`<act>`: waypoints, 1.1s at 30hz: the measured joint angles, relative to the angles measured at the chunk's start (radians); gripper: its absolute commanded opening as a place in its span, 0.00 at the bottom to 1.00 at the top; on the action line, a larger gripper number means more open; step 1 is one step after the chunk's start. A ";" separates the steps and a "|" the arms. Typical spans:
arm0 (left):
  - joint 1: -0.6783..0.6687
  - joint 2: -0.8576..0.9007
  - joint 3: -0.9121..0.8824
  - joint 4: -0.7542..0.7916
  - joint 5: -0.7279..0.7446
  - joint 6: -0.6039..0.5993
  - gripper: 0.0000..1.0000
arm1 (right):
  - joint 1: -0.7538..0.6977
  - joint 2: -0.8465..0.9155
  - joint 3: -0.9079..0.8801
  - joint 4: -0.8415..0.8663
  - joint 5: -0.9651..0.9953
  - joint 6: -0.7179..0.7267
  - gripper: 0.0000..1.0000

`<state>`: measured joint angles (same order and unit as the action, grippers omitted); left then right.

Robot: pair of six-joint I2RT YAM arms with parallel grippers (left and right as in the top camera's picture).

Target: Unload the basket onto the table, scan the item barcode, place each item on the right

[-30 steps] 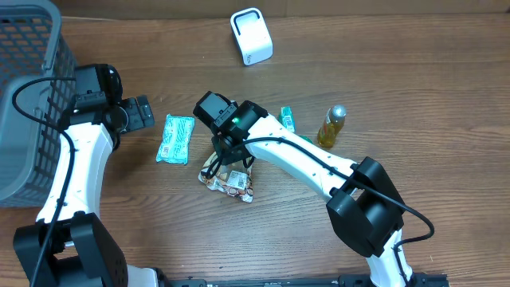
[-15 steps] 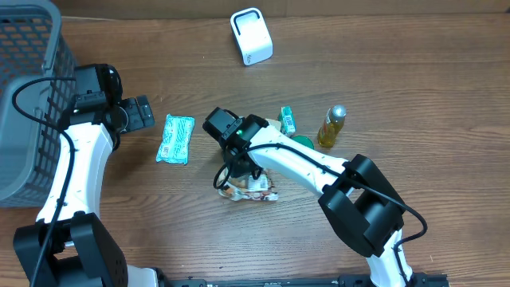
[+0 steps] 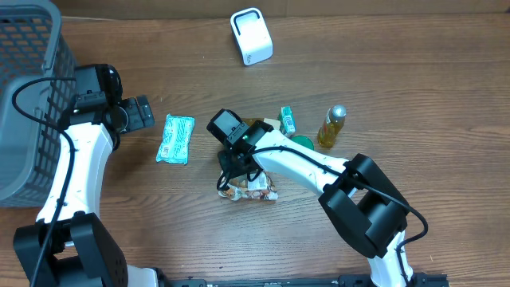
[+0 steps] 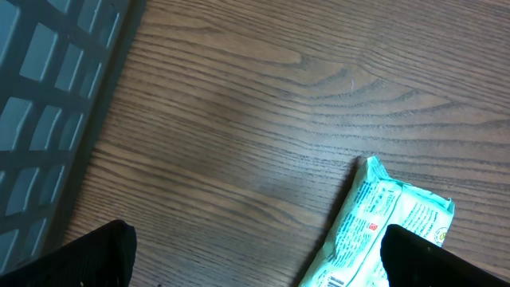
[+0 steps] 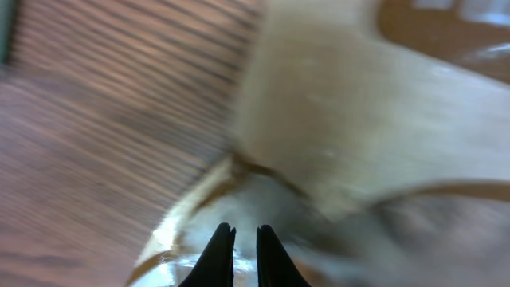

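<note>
Pinching the packet (image 3: 261, 191), apparently at its edge, right fingers (image 5: 217, 257) must grip firmly for lifting; left fingers (image 4: 88, 259) spread.

We look down on a wooden table (image 3: 446, 72), dark brown, its grain running from side to side across the whole overhead view. The light is soft and even, and we see only faint shadows on the boards. At the far left corner stands a grey plastic basket (image 3: 24, 96) with latticed walls. The left wrist view gives us the same grain close up, with the basket's wall along its left edge.
</note>
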<state>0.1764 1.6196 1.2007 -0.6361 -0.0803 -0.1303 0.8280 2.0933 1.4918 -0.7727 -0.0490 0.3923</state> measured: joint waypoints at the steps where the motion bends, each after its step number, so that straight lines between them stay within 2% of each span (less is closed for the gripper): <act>1: 0.000 0.000 0.000 0.000 0.000 0.000 1.00 | 0.000 0.000 -0.006 0.023 -0.024 0.001 0.08; 7: 0.000 0.000 0.000 0.000 0.000 0.000 0.99 | 0.000 0.000 -0.002 0.063 -0.084 0.000 0.09; 14: 0.000 0.000 0.000 0.000 0.000 0.000 1.00 | -0.034 -0.001 0.202 -0.256 -0.096 -0.042 0.24; 16: 0.000 0.000 0.000 0.000 0.000 0.000 0.99 | -0.061 -0.009 0.259 -0.348 -0.077 -0.055 0.31; 21: 0.000 0.000 0.000 0.000 0.000 0.000 1.00 | -0.130 -0.029 0.284 -0.494 -0.044 -0.070 0.45; 28: 0.000 0.000 0.000 0.000 0.000 0.000 1.00 | -0.148 -0.029 0.200 -0.433 -0.035 -0.060 0.49; 33: 0.000 0.000 0.000 0.000 0.000 0.000 1.00 | -0.141 -0.028 0.117 -0.332 -0.107 -0.033 0.49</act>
<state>0.1764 1.6196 1.2007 -0.6361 -0.0803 -0.1303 0.6872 2.0655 1.6089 -1.1049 -0.1562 0.3595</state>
